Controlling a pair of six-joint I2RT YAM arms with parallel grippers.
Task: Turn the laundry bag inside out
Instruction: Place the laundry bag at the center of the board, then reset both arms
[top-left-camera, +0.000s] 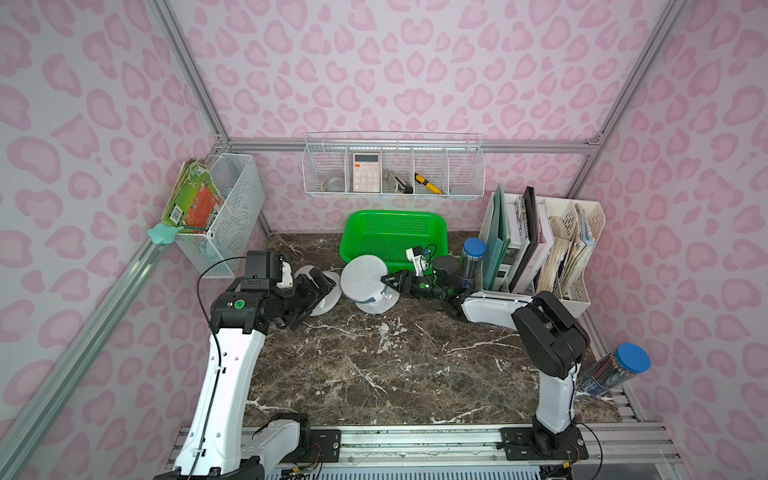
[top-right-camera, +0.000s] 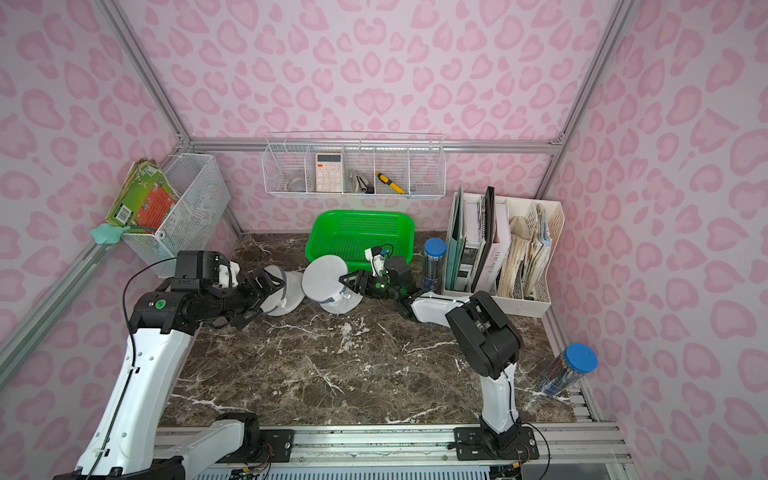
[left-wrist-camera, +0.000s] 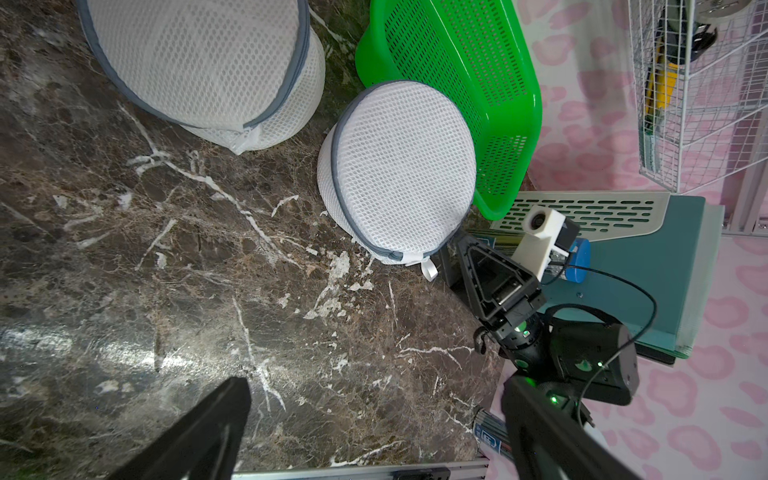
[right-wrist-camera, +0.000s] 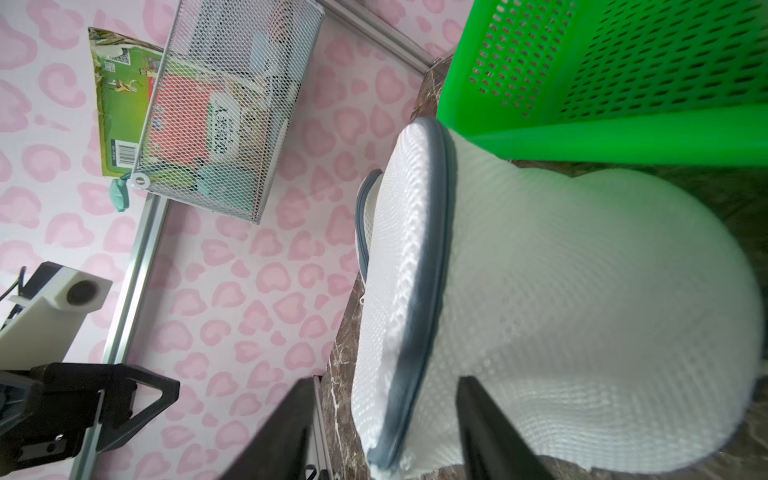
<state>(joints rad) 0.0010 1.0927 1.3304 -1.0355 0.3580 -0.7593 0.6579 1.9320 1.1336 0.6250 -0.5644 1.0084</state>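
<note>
Two round white mesh laundry bags with grey zip trim lie on the marble table. The middle bag (top-left-camera: 362, 277) (top-right-camera: 322, 279) (left-wrist-camera: 399, 166) leans on the green basket. My right gripper (top-left-camera: 387, 281) (right-wrist-camera: 384, 386) is open at that bag's near edge. The grey zip rim (right-wrist-camera: 419, 332) lies between the spread fingers, neither touching it. The other bag (top-left-camera: 326, 305) (left-wrist-camera: 199, 62) lies further left, partly hidden under my left gripper (top-left-camera: 313, 301) (left-wrist-camera: 374, 436). That gripper is wide open with only bare marble between its fingers.
The green basket (top-left-camera: 392, 215) stands at the back centre. Right of it are a blue-lidded tube (top-left-camera: 472, 262) and a file organizer (top-left-camera: 577, 291). A wire basket (top-left-camera: 232, 208) and a wire rack (top-left-camera: 395, 193) hang on the walls. Another tube (top-left-camera: 615, 370) leans at the right edge.
</note>
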